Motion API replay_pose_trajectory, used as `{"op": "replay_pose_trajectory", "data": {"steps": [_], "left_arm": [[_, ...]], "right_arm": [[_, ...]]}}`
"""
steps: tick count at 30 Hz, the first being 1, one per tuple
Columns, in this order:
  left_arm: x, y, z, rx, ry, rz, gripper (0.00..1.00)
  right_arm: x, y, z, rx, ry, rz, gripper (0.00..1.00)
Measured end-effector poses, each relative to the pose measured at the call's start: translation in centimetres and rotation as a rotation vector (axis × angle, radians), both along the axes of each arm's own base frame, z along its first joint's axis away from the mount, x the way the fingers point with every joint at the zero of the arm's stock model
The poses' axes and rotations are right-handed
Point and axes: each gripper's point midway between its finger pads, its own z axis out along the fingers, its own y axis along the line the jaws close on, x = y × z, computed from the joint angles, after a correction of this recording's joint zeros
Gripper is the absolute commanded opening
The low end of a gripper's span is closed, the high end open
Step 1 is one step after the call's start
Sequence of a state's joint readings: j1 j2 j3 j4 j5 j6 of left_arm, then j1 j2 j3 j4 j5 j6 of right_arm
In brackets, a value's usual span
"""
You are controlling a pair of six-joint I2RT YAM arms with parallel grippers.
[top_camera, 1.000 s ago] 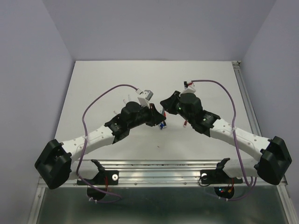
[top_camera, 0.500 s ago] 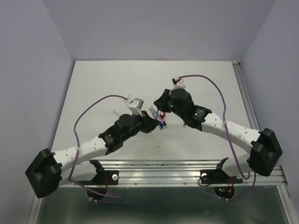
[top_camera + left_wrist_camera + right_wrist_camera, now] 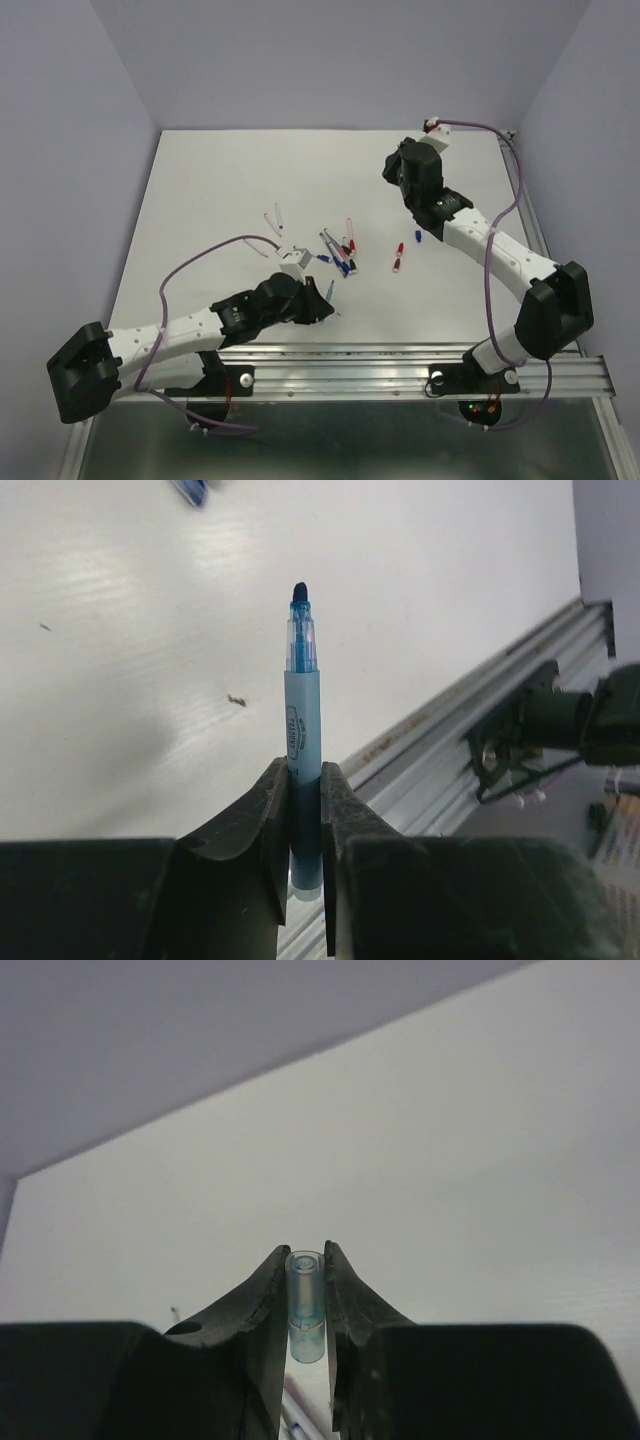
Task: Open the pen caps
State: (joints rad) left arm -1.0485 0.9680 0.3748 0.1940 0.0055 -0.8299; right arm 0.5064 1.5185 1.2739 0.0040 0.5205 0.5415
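Two things are partly hidden: the uncapped blue pen [image 3: 303, 705] has its lower end buried in your left gripper [image 3: 304, 772], clamped near the front rail [image 3: 400, 356]. The pale cap [image 3: 305, 1305] is pinched in your right gripper [image 3: 305, 1257] over the open far table [image 3: 220, 180]. Loose pens [image 3: 340, 256] lie mid-table.

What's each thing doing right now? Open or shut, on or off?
left gripper: jaws shut on the blue pen
blue pen: cap off, tip bare
right gripper: jaws shut on the blue cap
blue cap: off its pen, held
other pens: lying on the table, caps too small to tell
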Motion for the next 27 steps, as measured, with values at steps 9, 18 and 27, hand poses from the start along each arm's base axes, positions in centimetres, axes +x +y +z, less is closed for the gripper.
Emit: {"op": "replay_pose_trajectory", "data": {"steps": [9, 18, 27], "left_arm": [[9.5, 5.5, 1.2, 0.093, -0.017, 0.363, 0.00], [13.4, 10.9, -1.7, 0.235, 0.043, 0.533, 0.00], [15.1, 13.0, -2.4, 0.281, 0.069, 0.590, 0.00]], "right_arm": [[-11.2, -5.0, -16.1, -0.087, 0.368, -0.019, 0.03], [-15.0, -6.7, -20.6, -0.099, 0.491, -0.043, 0.06], [-15.5, -6.7, -24.0, -0.134, 0.587, -0.043, 0.09]]}}
